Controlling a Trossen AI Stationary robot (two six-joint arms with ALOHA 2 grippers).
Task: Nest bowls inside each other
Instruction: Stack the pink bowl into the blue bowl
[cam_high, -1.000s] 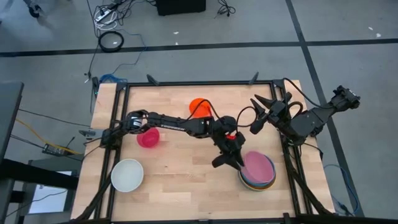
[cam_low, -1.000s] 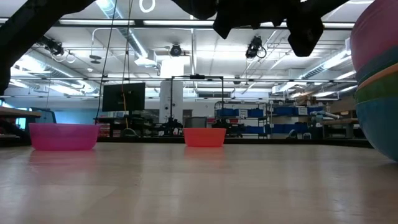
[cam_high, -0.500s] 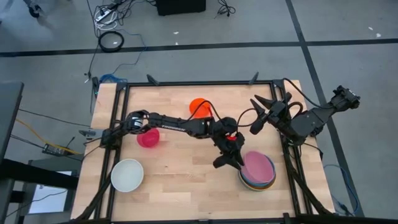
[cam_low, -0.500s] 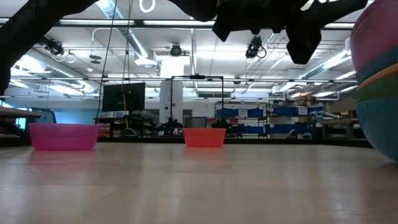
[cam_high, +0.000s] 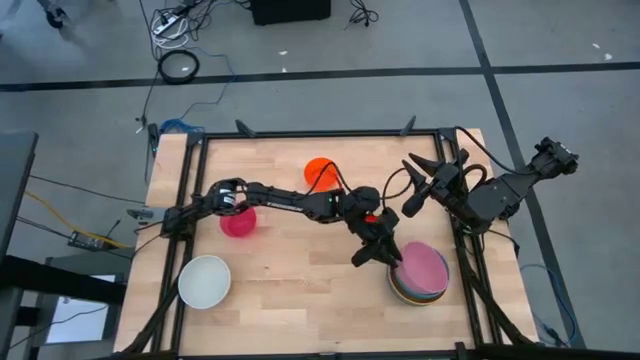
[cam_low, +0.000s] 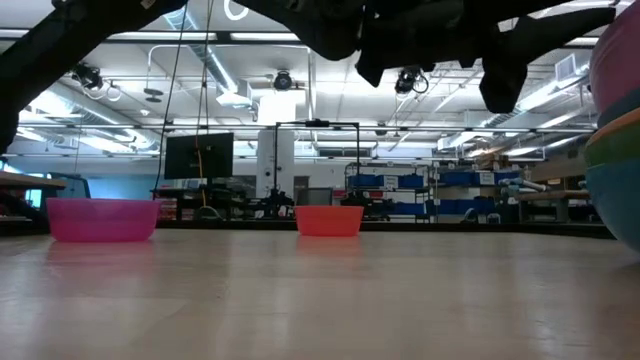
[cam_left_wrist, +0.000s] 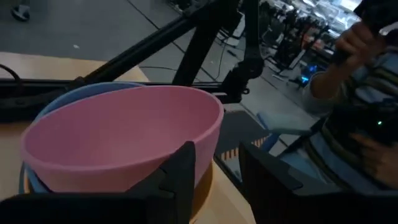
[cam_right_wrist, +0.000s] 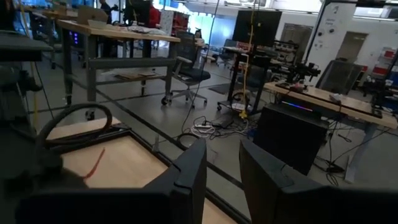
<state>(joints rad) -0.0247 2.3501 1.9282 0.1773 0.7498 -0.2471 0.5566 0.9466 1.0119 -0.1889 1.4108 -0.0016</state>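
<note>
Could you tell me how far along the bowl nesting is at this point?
Several bowls already sit nested in a stack, pink bowl on top. The left end effector is open at that stack's edge. The white bowl, magenta bowl and orange-red bowl remain loose.

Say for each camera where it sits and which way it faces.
High view: overhead, straight down; both arms, left claw open at the pink bowl topping the stack.
Low view: table height, facing the room; dark arms overhead.
Left wrist view: on the left arm, facing the pink bowl; own fingers.
Right wrist view: on the raised right arm, facing the room; own fingers.
High and left wrist views share the pink bowl.
</note>
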